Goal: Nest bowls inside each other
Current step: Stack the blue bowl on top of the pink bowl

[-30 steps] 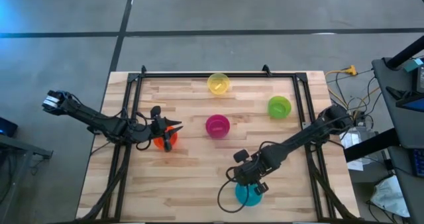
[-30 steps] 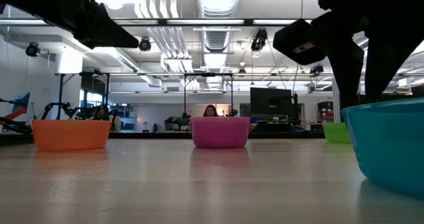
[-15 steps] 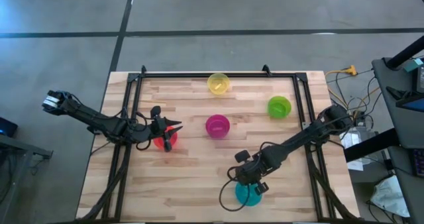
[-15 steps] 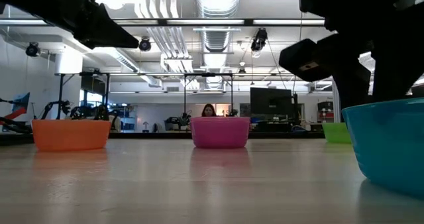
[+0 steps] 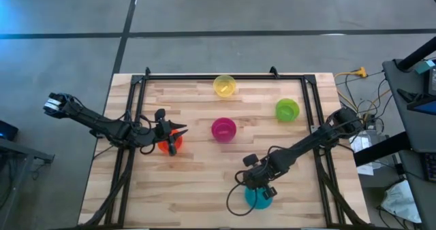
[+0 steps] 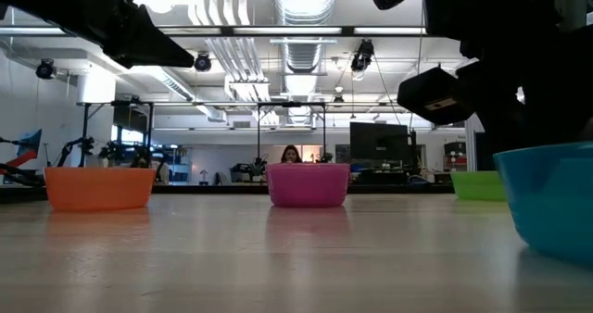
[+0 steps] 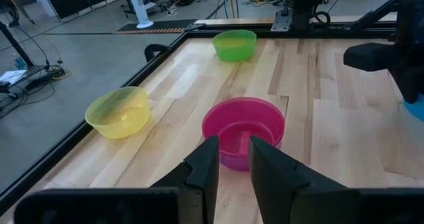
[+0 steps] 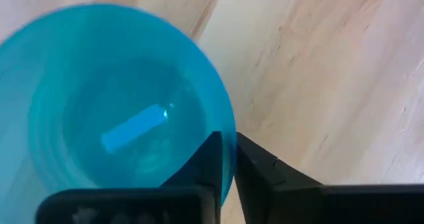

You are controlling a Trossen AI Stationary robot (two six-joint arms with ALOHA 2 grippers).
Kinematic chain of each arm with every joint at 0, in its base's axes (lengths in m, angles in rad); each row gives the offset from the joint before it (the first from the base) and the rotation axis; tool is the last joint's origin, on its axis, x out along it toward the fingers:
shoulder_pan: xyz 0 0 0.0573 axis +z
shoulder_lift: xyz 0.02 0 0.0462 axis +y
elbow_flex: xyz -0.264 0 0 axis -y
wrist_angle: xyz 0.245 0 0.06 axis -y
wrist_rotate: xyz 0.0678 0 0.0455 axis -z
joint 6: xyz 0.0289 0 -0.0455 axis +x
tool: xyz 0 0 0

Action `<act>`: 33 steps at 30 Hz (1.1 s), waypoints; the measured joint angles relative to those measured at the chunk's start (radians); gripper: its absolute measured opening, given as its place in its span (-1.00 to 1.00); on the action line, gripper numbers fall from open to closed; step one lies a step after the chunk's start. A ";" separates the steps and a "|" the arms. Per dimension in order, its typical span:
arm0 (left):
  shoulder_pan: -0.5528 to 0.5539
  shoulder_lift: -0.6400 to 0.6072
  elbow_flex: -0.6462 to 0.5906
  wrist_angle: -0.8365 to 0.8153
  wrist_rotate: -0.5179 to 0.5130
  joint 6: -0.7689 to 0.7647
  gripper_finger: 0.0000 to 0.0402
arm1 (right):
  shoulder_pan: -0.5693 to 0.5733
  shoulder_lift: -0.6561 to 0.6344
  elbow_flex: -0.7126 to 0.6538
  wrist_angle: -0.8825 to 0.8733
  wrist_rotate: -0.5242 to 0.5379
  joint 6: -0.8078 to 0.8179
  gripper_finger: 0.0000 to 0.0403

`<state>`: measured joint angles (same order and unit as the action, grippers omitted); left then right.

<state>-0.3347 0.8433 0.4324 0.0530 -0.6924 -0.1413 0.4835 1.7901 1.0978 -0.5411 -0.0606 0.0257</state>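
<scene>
Bowls lie scattered singly, none nested yet: yellow bowl (image 5: 225, 86) at twelve o'clock on the table (image 5: 197, 182), green bowl (image 5: 287, 109) near two, pink bowl (image 5: 223, 129) about centre, orange bowl (image 5: 165, 145) toward nine, teal bowl (image 5: 257, 197) near six.

Your right gripper (image 8: 226, 159) has its fingers pinched on the teal bowl's rim, one inside and one outside the wall (a rim grip suits a thin-walled bowl, leaving the underside free to drop into another). In the low view the teal bowl (image 6: 551, 197) looks tipped, but only because it stands close to the camera.

Your left gripper (image 7: 232, 161) hovers at the orange bowl with a narrow gap between its fingers and nothing in them, facing the pink bowl (image 7: 243, 128). Purple bowl not seen.
</scene>
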 joint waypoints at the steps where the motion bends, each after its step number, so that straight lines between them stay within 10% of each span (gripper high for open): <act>1: 0.000 0.000 0.000 0.000 0.000 0.000 -0.66 | 0.000 0.000 0.003 0.000 -0.003 0.000 -0.92; 12: 0.001 0.000 0.000 0.000 0.000 0.000 -0.66 | -0.001 0.000 0.075 -0.099 -0.003 -0.019 -0.96; 21: 0.001 0.000 0.000 0.001 0.000 0.000 -0.66 | -0.039 0.000 0.410 -0.575 -0.015 -0.024 -0.96; 33: 0.000 0.000 0.000 0.001 0.000 0.000 -0.66 | -0.037 0.000 0.697 -0.733 0.046 -0.023 -0.96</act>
<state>-0.3347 0.8432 0.4324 0.0539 -0.6926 -0.1413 0.4461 1.7897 1.7953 -1.2737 -0.0143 0.0023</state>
